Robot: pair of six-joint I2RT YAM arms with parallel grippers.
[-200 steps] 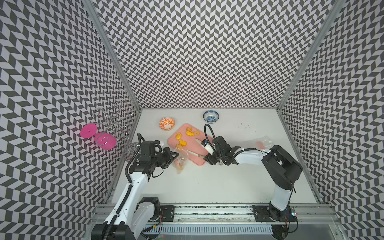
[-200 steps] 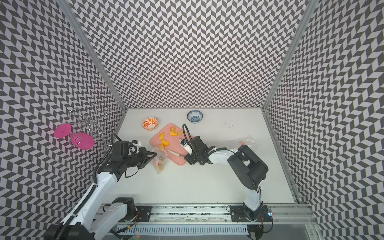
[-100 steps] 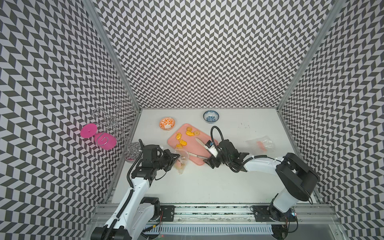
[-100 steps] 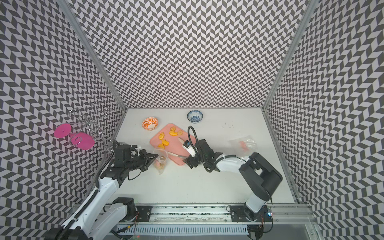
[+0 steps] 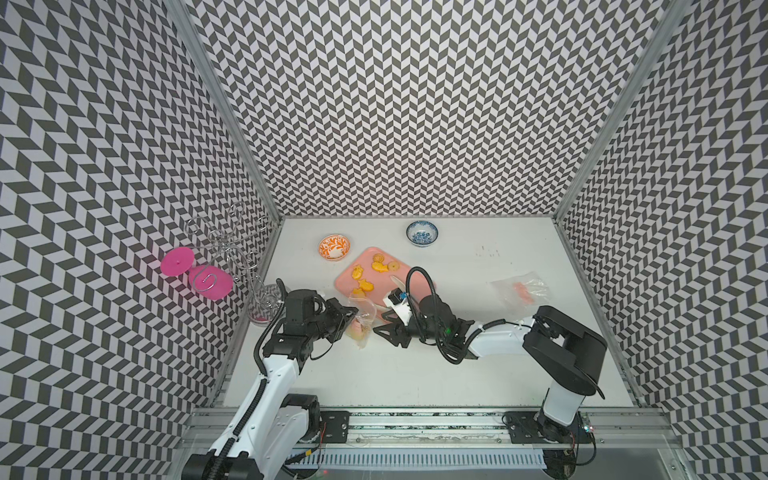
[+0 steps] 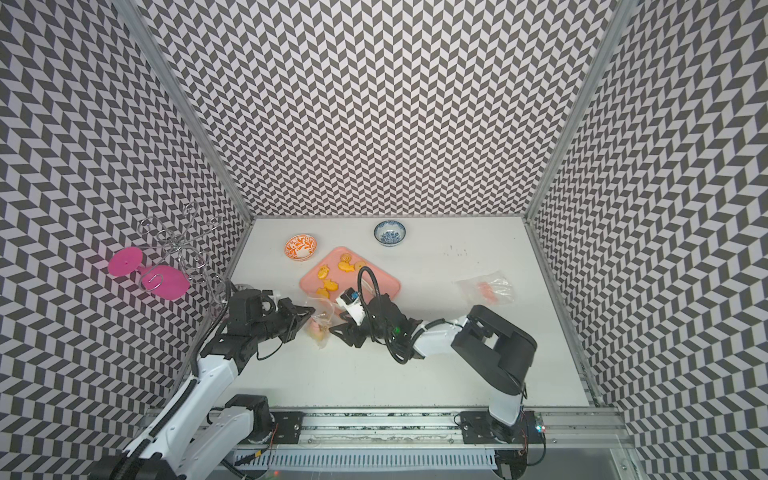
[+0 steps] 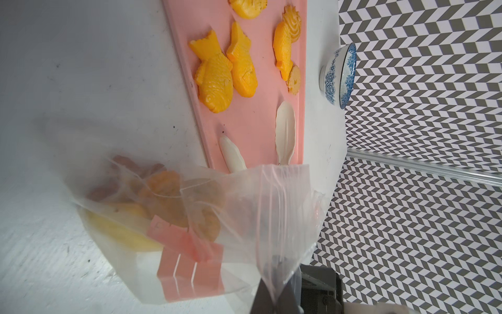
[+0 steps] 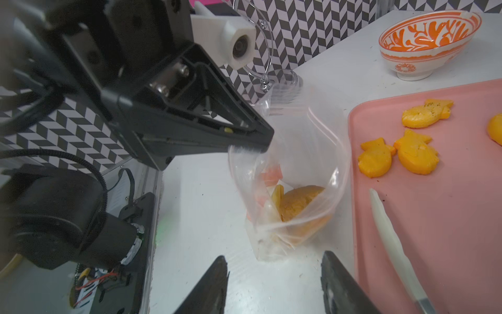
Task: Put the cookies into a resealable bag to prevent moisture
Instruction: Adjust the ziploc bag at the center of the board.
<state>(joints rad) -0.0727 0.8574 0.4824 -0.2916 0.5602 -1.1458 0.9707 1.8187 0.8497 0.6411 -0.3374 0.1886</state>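
Over the white tabletop [image 5: 415, 374], our right hand [image 8: 274, 259] has pulled back off the pink rectangular tray [image 8: 448, 217], spread and empty. It now faces the clear resealable plastic bag [image 8: 293, 168], whose rim our left hand [image 8: 260, 144] pinches. Yellow-orange cookies [image 8: 298, 201] sit inside the bag. Others remain on the tray beside the right hand, so more trips seem needed.

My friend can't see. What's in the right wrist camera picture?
The left gripper pinches the rim of a clear bag holding some cookies. Beside it, more yellow cookies lie on a pink tray, and the right gripper sits open nearby.
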